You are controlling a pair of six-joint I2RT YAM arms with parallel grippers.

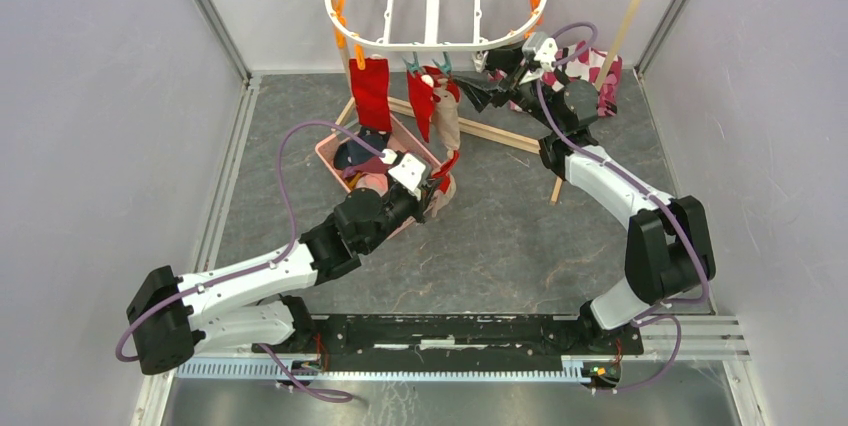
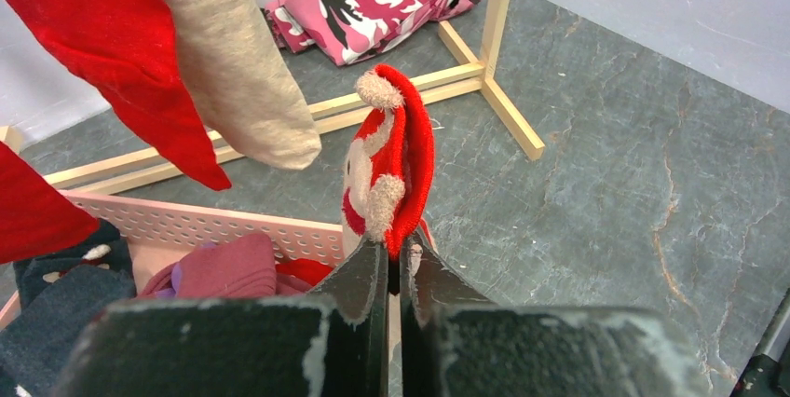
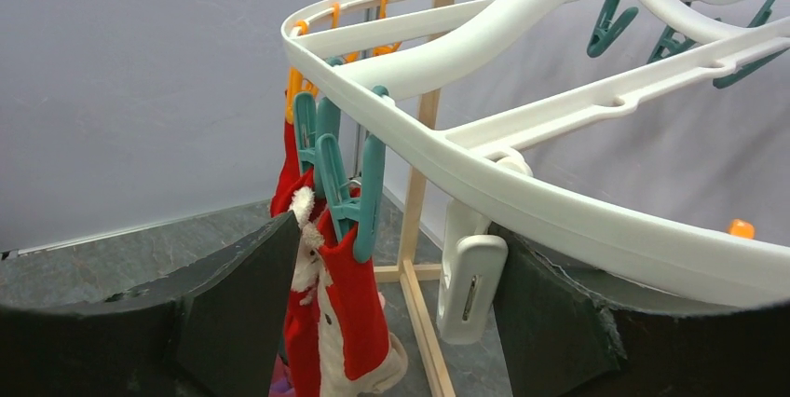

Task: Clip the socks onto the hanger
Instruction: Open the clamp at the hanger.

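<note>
The white hanger (image 1: pixel 432 44) hangs at the back with teal and orange pegs. Three socks hang from its front rim: a red one (image 1: pixel 371 94), a red and white one (image 1: pixel 424 101) and a beige one (image 1: pixel 448 124). My left gripper (image 2: pixel 401 253) is shut on a red and white sock (image 2: pixel 393 159), held up beside the pink basket (image 2: pixel 214 225). My right gripper (image 3: pixel 396 262) stands open under the hanger's rim (image 3: pixel 522 187). A white peg (image 3: pixel 470 276) hangs close to its right finger, and the teal-pegged sock (image 3: pixel 343 322) is by its left finger (image 3: pixel 247 299).
More socks lie in the pink basket (image 1: pixel 330 149). A pink, black and white patterned cloth (image 1: pixel 602 70) lies at the back right. The wooden pole rack's base bars (image 1: pixel 500 134) run along the floor beneath the hanger. Grey walls close in both sides.
</note>
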